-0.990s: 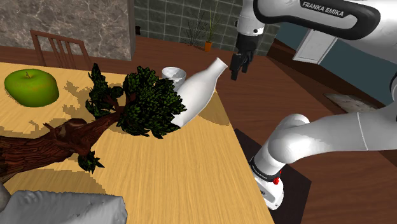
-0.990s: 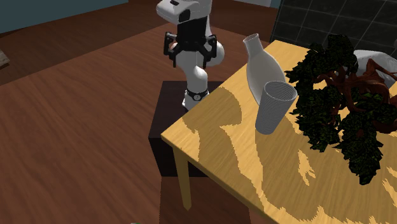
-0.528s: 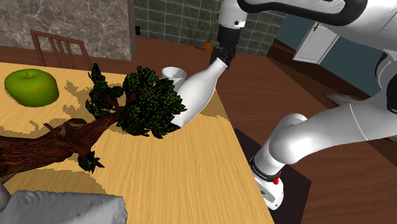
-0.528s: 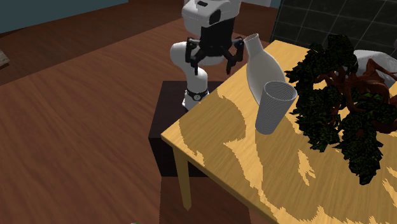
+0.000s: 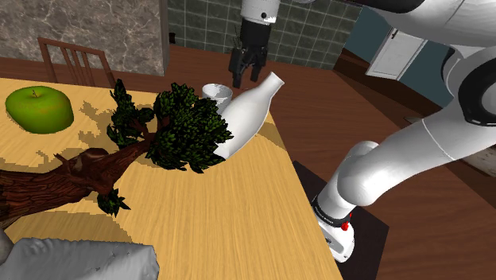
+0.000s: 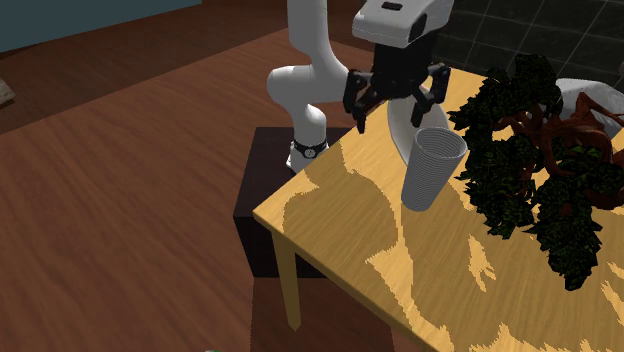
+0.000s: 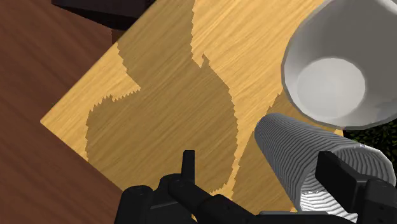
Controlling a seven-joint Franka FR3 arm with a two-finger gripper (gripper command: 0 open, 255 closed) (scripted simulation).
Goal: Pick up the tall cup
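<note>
- The gripper (image 6: 397, 98) is open wide, up above the counter (image 6: 340, 230).
- The tall ribbed cup (image 6: 432, 168) stands on the counter, just beside a white vase (image 5: 248, 115) and a leafy little tree (image 5: 183, 127).
- Nothing is holding it.

Reddish wooden floor (image 6: 130, 150) surrounds the pale wooden tabletop (image 5: 230, 215). A brown chair (image 5: 71, 46) stands at its far edge, before a mottled stone wall (image 5: 79, 20).

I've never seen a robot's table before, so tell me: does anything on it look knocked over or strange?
Yes. A small tree lies on its side across the wooden table instead of standing. A white bottle-shaped vase leans at a slant, its lower end buried in the leaves. The green apple looks oddly large.
</note>
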